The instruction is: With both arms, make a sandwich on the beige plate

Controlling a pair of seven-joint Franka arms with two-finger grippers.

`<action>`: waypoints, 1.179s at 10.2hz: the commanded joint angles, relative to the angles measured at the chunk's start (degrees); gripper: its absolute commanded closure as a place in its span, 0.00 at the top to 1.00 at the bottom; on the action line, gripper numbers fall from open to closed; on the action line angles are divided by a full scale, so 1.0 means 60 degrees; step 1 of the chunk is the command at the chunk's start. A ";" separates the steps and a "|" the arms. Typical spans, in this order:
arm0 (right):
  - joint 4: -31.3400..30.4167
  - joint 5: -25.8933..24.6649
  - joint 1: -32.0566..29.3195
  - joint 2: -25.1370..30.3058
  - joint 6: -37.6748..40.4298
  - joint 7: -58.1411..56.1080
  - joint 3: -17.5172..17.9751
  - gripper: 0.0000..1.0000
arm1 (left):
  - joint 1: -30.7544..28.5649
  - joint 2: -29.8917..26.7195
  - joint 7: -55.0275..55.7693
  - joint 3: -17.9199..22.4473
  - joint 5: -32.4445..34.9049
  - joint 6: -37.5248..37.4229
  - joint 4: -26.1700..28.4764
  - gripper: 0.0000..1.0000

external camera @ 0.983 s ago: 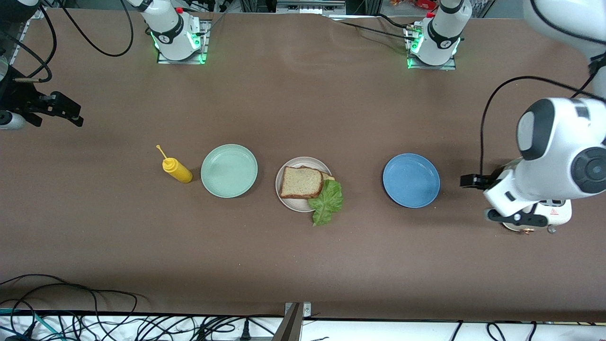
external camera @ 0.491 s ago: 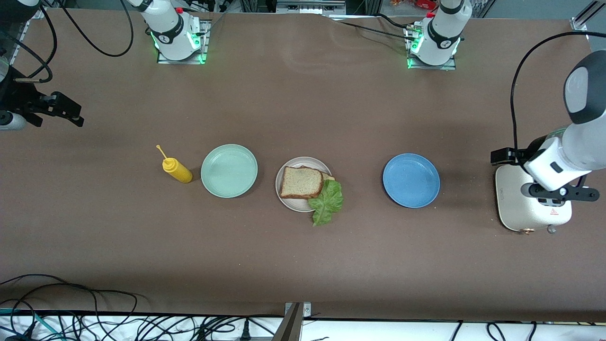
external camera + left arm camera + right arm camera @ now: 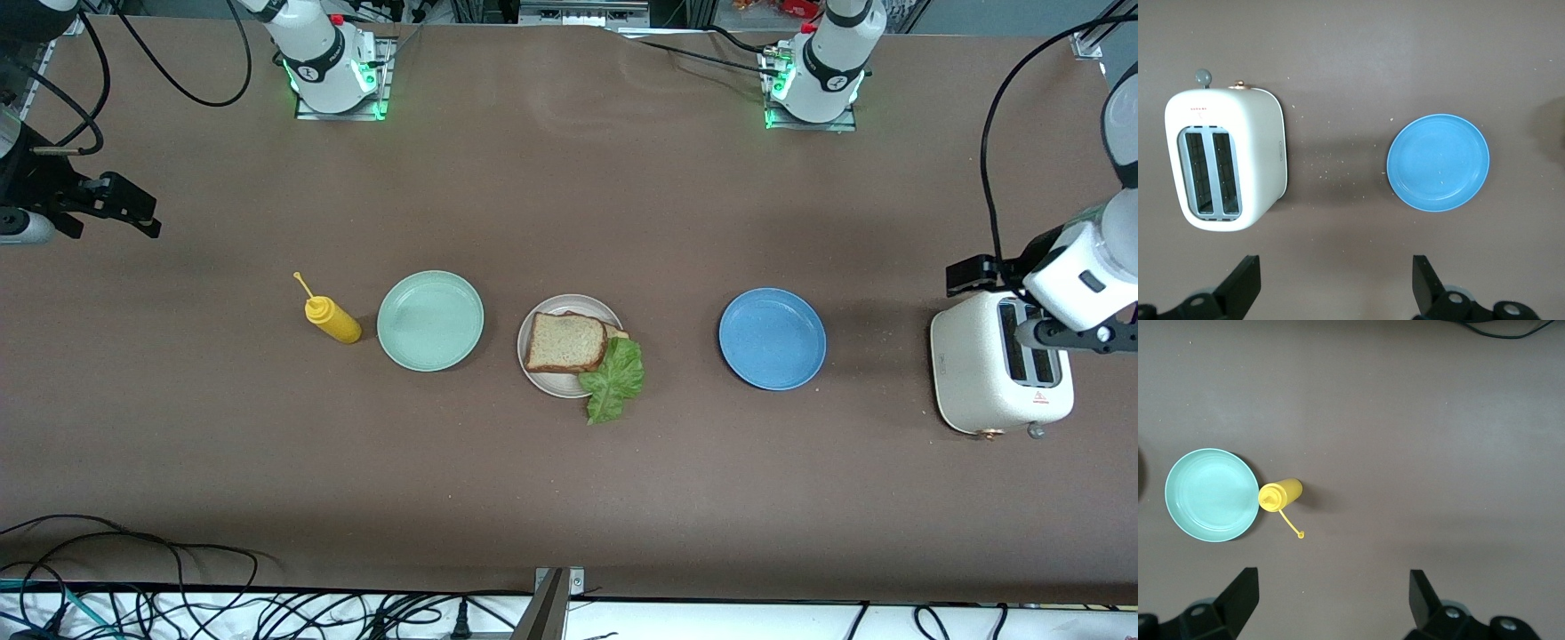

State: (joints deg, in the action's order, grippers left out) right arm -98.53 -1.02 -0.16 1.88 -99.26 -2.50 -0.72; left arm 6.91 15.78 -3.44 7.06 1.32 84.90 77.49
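The sandwich sits on the beige plate (image 3: 544,382) at the table's middle. Its top bread slice (image 3: 565,342) lies flat. The green lettuce leaf (image 3: 613,380) sticks out from under it over the plate's rim, on the side nearer the front camera. A corner of the lower slice (image 3: 616,333) shows. My left gripper (image 3: 1335,267) is open and empty, up in the air over the table between the toaster and the blue plate. My right gripper (image 3: 1333,577) is open and empty, high over the right arm's end of the table.
A white two-slot toaster (image 3: 978,373) stands at the left arm's end, also in the left wrist view (image 3: 1225,167). A blue plate (image 3: 772,338) (image 3: 1438,162), a mint-green plate (image 3: 430,320) (image 3: 1211,495) and a yellow mustard bottle (image 3: 333,322) (image 3: 1280,495) lie beside the beige plate. Cables hang off the table's front edge.
My left arm has pulled back toward its end of the table and uncovered the toaster. The right arm has barely shifted. The sandwich has not moved.
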 commanded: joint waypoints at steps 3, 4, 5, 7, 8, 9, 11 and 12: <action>0.0132 0.0141 -0.0032 -0.0020 0.0049 0.0050 0.0017 1.00 | -0.1107 -0.1573 0.0192 -0.1367 0.0161 0.0631 0.1836 1.00; 0.0132 0.0127 -0.0017 0.0009 0.0063 0.0036 0.0017 1.00 | -0.1122 -0.1705 0.0192 -0.1382 0.0161 0.0631 0.1807 1.00; 0.0147 0.0127 -0.0017 -0.0020 0.0049 0.0035 0.0017 1.00 | -0.1107 -0.1909 0.0192 -0.1411 0.0161 0.0588 0.1807 1.00; 0.0147 0.0127 -0.0017 -0.0005 0.0049 0.0036 0.0061 1.00 | -0.1093 -0.2116 0.0192 -0.1412 0.0161 0.0267 0.1836 1.00; 0.0147 0.0127 -0.0017 -0.0020 0.0049 0.0064 0.0061 1.00 | -0.1093 -0.2131 0.0192 -0.1426 0.0190 0.0236 0.1836 1.00; 0.0147 0.0127 -0.0032 -0.0034 0.0049 0.0079 0.0032 1.00 | -0.1078 -0.2102 0.0178 -0.1426 0.0176 0.0062 0.1764 1.00; 0.0147 0.0127 -0.0032 -0.0020 0.0049 0.0050 0.0046 1.00 | -0.1078 -0.2014 0.0178 -0.1411 0.0147 -0.0204 0.1660 1.00; 0.0147 0.0127 -0.0032 -0.0020 0.0049 -0.0008 0.0032 1.00 | -0.1078 -0.2014 0.0192 -0.1411 0.0147 -0.0204 0.1646 1.00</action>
State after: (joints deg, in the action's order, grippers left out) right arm -98.49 -1.02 -0.13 1.87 -99.26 -2.50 -0.69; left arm 1.10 4.38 -2.72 -0.58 1.32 84.28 86.90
